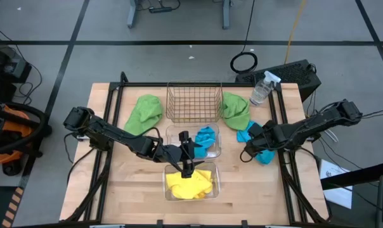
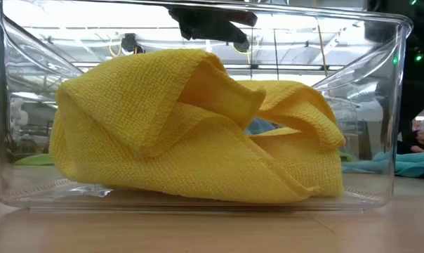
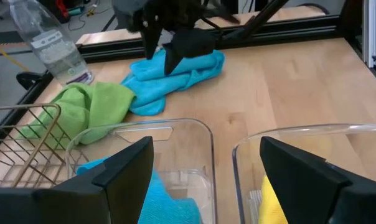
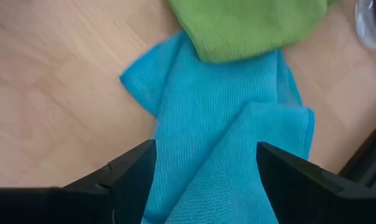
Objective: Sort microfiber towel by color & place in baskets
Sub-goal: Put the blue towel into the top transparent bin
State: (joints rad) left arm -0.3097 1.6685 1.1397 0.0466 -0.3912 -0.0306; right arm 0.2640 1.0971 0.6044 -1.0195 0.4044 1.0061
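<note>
One yellow towel lies bunched in the near clear basket (image 1: 212, 190). One sky-blue towel (image 1: 206, 136) lies in the clear basket (image 1: 172, 134) behind it. The copper wire basket (image 1: 193, 101) stands farther back, with green towels to its left (image 1: 144, 113) and right (image 1: 234, 109). My left gripper (image 1: 190, 154) hovers open and holds nothing; one finger is over each clear basket. My right gripper (image 4: 206, 180) points down, open, astride a second blue towel (image 4: 213, 124) that lies flat on the table at the right. The right green towel overlaps that towel's far end. My right gripper comes at the blue towel (image 3: 194, 68) from above, one finger on each side of its bunched middle. I cannot tell whether the fingertips (image 3: 174, 59) touch the cloth. The towel lies slack on the table.
A clear spray bottle (image 1: 262, 88) stands at the far right corner, behind the green towel. Black frame rails (image 1: 285, 158) run along the table's sides. Bare wood lies at the near left (image 1: 122, 183) and near right.
</note>
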